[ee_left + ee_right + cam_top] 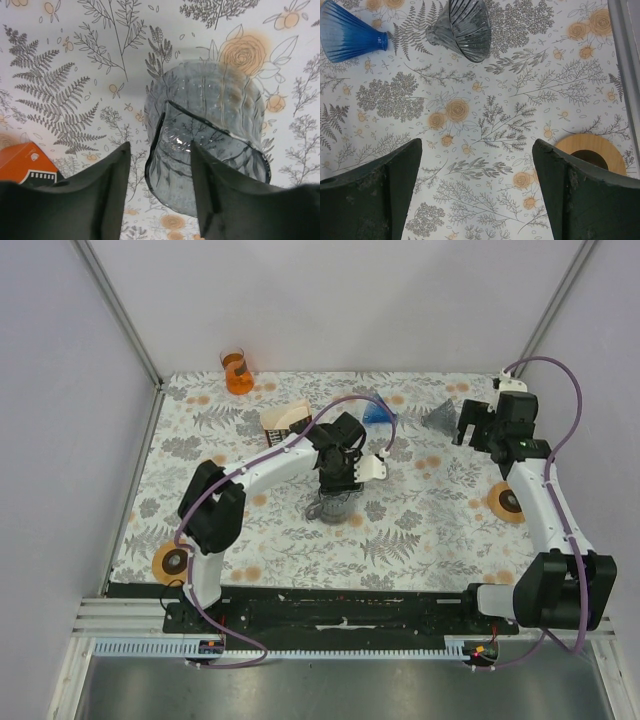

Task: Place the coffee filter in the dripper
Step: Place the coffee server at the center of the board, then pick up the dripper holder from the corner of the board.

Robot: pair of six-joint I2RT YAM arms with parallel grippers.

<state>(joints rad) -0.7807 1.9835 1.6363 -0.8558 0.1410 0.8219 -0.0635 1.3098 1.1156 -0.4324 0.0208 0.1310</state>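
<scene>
A worktop (420, 540) covered in a white cloth printed with grey ferns and orange flowers carries everything. An orange translucent cup (237, 371) stands upright at its far left corner. Along the far edge, right of the middle, a blue ribbed cone (376, 413) lies on its side. A grey ribbed cone (440, 417) lies well apart to its right, nearer the far right corner. A flat wooden ring with a dark centre (505, 502) lies by the right edge, and a second wooden ring (172, 562) lies near the near left corner. What looks like an orange-and-white carton (283, 421) sits towards the far edge, left of centre.
</scene>
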